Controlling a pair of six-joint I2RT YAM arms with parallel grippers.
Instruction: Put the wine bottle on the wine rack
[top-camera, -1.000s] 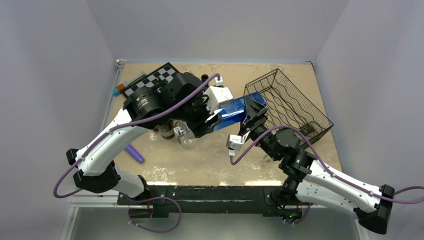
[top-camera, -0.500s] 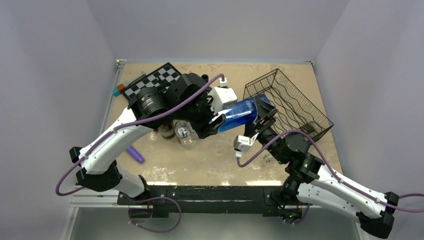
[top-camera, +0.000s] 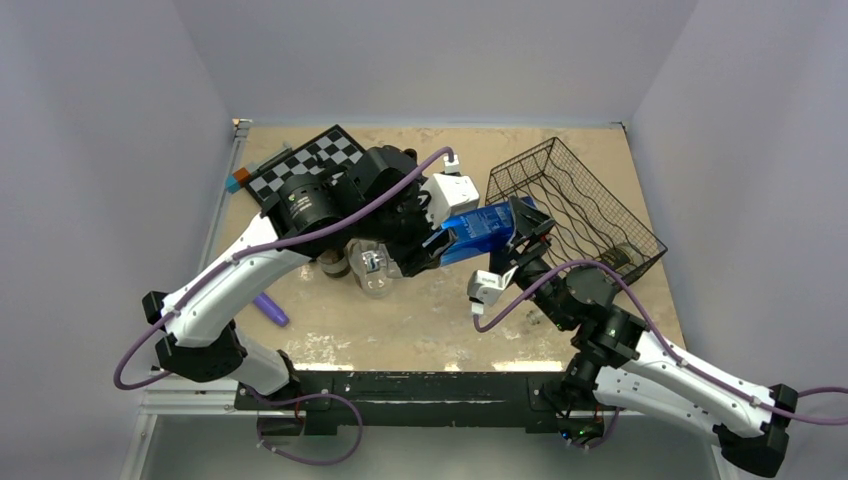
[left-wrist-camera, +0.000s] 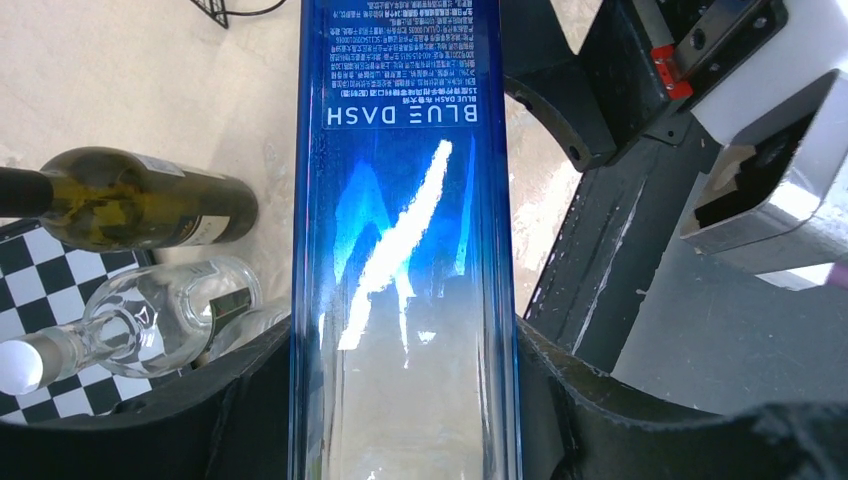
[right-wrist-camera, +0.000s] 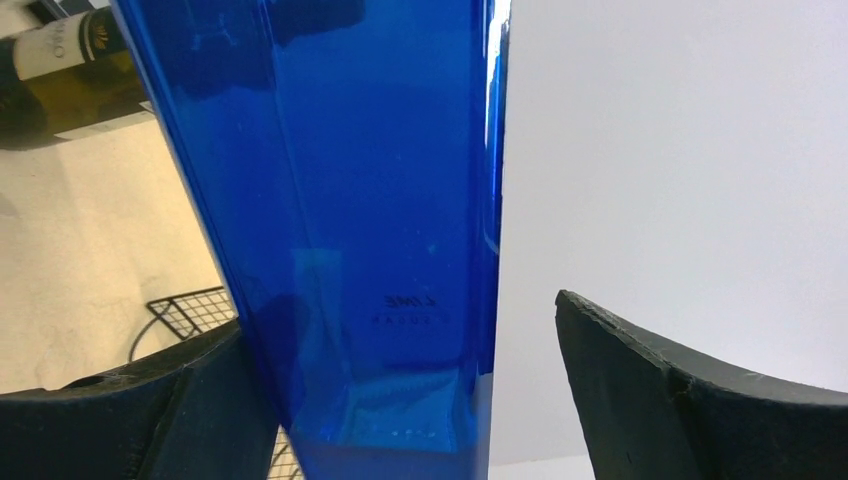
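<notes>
Handing over looks like the step in hand. L gripper (left-wrist-camera: 405, 400) is clamped on the blue wine bottle (top-camera: 487, 230), both fingers (left-wrist-camera: 245, 405) pressed to its sides. Bottle's held roughly level above the table (top-camera: 420, 330), mid-scene, just left of the wine rack (top-camera: 585, 205) and not on it yet. R gripper (right-wrist-camera: 395, 320) is spread wide round the bottle's right end: one finger (right-wrist-camera: 150, 420) against the glass, the other apart w/ a clear gap, so no grip there. Next, prob: R backs off that end, L keeps hold, then L carries it right and far onto a rack shelf.
</notes>
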